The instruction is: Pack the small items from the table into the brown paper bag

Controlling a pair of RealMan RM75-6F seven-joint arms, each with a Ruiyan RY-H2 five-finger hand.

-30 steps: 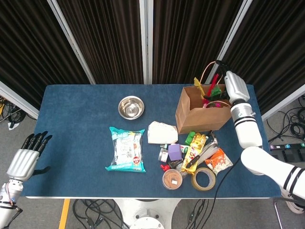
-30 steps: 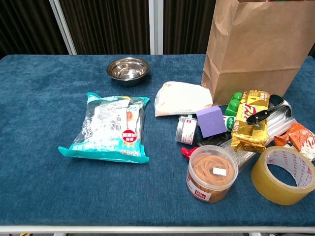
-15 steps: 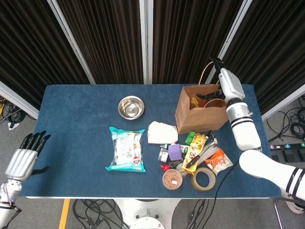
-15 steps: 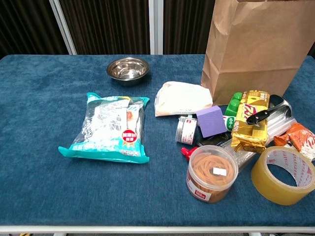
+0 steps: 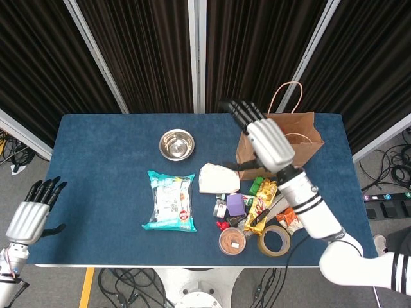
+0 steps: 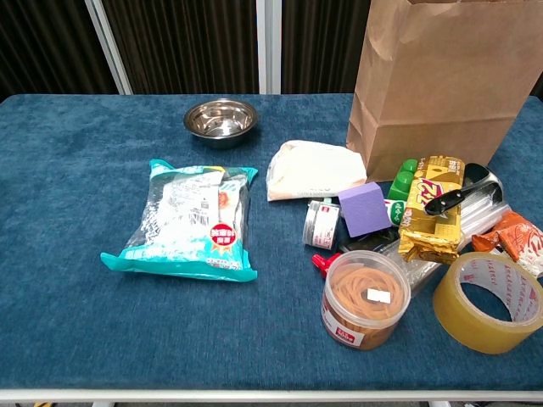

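Blue cloth covers the table (image 6: 102, 339), and nearest the robot along its front edge sit the roll of tape (image 6: 489, 301) and the tub of rubber bands (image 6: 365, 298), with the teal snack packet (image 6: 188, 220) lying flat to their left. Just behind them the purple block (image 6: 366, 209), the yellow snack bar (image 6: 429, 203) and the white pouch (image 6: 316, 170) crowd together, all of it small stuff not yet packed. Beyond that clutter the brown paper bag (image 6: 445, 85) stands upright at the right rear, and the steel bowl (image 6: 221, 117) sits alone further back. What has changed is the right hand (image 5: 266, 140): a second ago it was at the far side of the bag's mouth with bright items, and now it hangs high over the bag's left side, fingers spread and holding nothing (so that load has evidently gone in). By my reading it is coming back for the next piece. The left hand (image 5: 31, 215) idles off the table's left front corner, fingers apart and empty, much as before.
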